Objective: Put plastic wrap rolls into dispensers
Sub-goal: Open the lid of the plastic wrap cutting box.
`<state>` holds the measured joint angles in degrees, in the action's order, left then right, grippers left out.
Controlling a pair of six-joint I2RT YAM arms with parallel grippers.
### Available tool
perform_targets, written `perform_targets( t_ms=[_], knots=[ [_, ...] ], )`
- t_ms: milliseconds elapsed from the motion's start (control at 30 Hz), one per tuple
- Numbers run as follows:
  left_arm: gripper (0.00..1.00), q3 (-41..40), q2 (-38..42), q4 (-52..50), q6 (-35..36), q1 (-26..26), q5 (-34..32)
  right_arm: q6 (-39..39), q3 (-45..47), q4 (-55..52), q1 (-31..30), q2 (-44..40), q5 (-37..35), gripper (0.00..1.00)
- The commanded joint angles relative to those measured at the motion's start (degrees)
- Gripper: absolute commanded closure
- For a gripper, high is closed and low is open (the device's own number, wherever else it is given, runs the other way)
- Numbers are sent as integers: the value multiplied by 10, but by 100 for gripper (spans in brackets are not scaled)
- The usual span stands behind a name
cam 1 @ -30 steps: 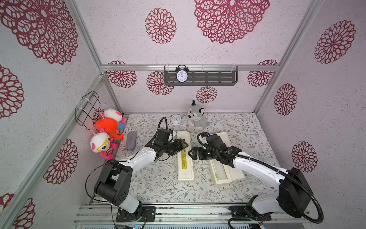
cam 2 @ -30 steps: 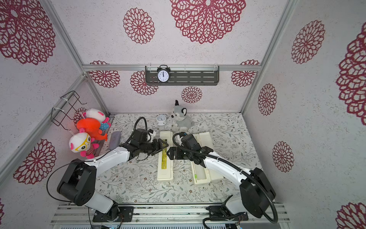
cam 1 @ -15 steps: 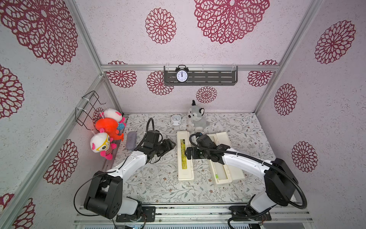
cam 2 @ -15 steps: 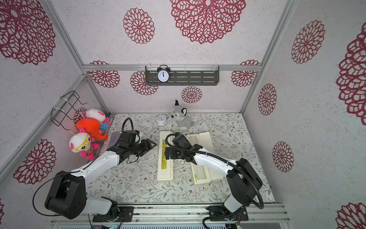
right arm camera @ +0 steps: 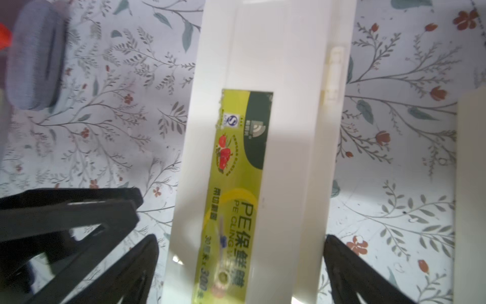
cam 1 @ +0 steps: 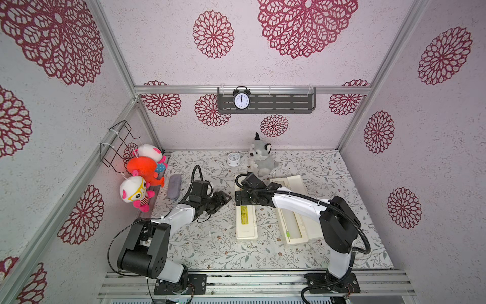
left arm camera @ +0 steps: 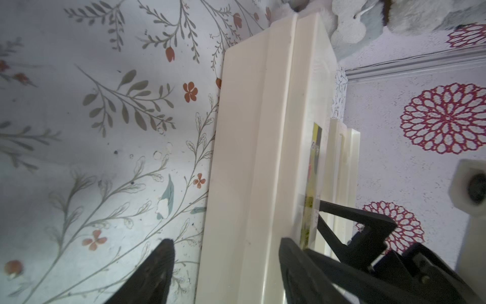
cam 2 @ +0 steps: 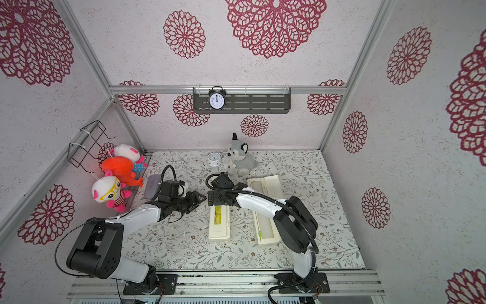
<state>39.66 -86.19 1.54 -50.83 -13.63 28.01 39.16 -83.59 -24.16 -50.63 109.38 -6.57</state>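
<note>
Closed dispenser (cam 1: 246, 226) lies between the right jaws, which stand wide apart over it; left jaws, a little apart and empty, are near its side. Open dispenser (cam 1: 295, 183), holding a roll (cam 1: 289, 223), lies beside

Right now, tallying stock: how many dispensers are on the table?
2. A closed dispenser lies mid-table; an open dispenser lies beside it, on the robot's right. No others show.

L gripper (cam 1: 225, 198) & R gripper (cam 1: 246, 198) blk w/ triangular cutouts; arms (cam 1: 297, 204) white-shelled, blk joints, blk cables
</note>
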Motion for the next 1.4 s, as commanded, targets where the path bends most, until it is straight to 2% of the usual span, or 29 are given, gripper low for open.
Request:
perform_targets(
  t_ms=[0, 133, 233, 533, 1000, 1133, 1367],
  knots=[
    [33, -15, -5, 58, -8, 15, 24, 10, -44, -78, -17, 31, -33, 1],
    [33, -21, -6, 67, -8, 19, 24, 7, -86, -137, -34, 69, -76, 1],
    [33, -22, -13, 77, -8, 19, 28, 0, -109, -154, -41, 90, -72, 1],
    [33, -25, -23, 92, -17, 21, 40, -5, -10, 13, -24, 3, 70, 3],
    [34, -20, -71, 128, -45, 20, 57, 22, 49, 115, -5, -39, 180, 3],
    [34, -19, -65, 146, -60, 12, 66, 17, 46, 110, -5, -39, 177, 3],
    [27, 23, -20, 48, -8, -26, 55, -39, 1, 32, -17, -29, 125, 1]
  ],
)
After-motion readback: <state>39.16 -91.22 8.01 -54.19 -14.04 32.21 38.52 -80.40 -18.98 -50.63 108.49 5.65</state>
